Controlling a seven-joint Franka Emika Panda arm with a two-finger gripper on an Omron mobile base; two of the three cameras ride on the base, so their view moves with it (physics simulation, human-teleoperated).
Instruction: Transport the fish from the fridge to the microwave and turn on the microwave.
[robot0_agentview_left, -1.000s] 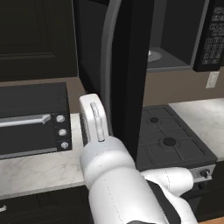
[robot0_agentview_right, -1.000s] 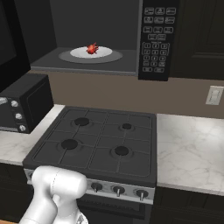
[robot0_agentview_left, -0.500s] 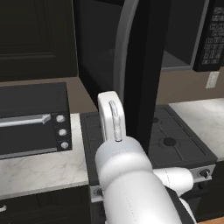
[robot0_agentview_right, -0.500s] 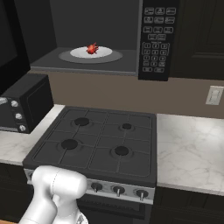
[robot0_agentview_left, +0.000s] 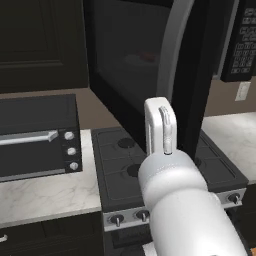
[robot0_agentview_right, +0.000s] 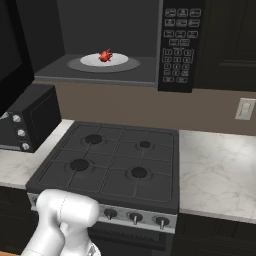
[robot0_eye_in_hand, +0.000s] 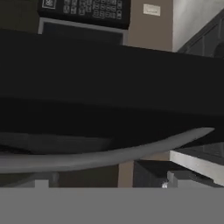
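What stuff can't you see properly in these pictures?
- Fish: very small in the right base view; a faint red smudge through the door glass in the left base view.
- Microwave keypad: labels too small to read.
- Microwave door: cut off by the top edge in the left base view.
- Toaster oven: cut off at the left edge.
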